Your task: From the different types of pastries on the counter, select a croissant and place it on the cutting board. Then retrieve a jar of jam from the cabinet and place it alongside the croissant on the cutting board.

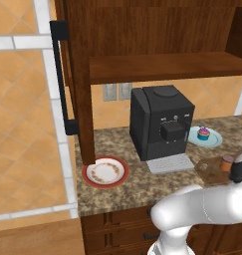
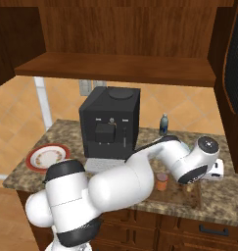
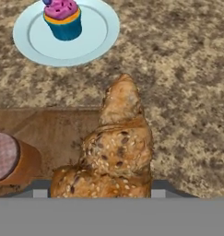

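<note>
Two task things already on the cutting board point(image 1: 208, 169), judging by the left base view: sits near the right part of the bench point(image 1: 137, 184), with the jar of jam point(image 1: 227, 162) standing on its far right part, just beside the white arm. Behind it, toward the back edge, rests a pale blue plate point(image 1: 214, 140) carrying the cupcake point(image 1: 203, 133). Left of those stands a black coffee machine point(image 1: 160, 127), and near the left front corner lies a red-rimmed plate point(image 1: 105, 172). Above, the cabinet point(image 1: 77, 74) door hangs open, black bar handle outward.

From the right base view, same jar of jam point(image 2: 162, 182) upright on the cutting board point(image 2: 177, 196), close beside the arm's wrist; tool itself hidden behind that wrist.

In the hand view, croissant point(image 3: 113, 156) large and close, lying across the board's edge with its tip over the granite, jar of jam point(image 3: 9, 161) just beside it at left, cupcake point(image 3: 62, 18) well apart on its plate. Fingertips visible on either side of the pastry, spread wide apart.

Probably the closing step: both items placed side by side. Next calls for confirming release and lifting straight away without nudging jar or croissant.
</note>
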Controlling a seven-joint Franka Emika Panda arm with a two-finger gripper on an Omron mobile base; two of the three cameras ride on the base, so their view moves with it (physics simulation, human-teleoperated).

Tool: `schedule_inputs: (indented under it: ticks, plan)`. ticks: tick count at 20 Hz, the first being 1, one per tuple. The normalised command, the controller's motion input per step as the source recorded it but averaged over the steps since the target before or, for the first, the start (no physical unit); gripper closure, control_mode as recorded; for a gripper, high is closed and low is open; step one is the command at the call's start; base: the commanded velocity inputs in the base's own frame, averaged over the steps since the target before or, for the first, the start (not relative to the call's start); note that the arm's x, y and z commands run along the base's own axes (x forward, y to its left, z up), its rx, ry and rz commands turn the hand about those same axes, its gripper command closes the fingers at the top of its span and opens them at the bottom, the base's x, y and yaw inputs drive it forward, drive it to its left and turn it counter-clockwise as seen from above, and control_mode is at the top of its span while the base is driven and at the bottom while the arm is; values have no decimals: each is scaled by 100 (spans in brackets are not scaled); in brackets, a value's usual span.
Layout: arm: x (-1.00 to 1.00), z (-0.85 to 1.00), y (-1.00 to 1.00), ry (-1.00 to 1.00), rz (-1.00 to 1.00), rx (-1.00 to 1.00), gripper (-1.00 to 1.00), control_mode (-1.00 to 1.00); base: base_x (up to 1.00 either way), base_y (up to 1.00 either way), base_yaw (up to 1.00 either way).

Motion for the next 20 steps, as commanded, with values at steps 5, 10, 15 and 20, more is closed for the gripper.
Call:
schedule_inputs:
  ticks: [5, 10, 15, 20]
  plan:
    - [0, -10, 2, 6, 6, 0, 100, -100, 0, 0, 0]
    - [0, -25, 9, 20, 12, -3, 100, -100, 0, 0, 0]
    - [0, -19, 5, 4, 4, 0, 100, -100, 0, 0, 0]
    - [3, -34, 21, 1, 8, 0, 100, -100, 0, 0, 0]
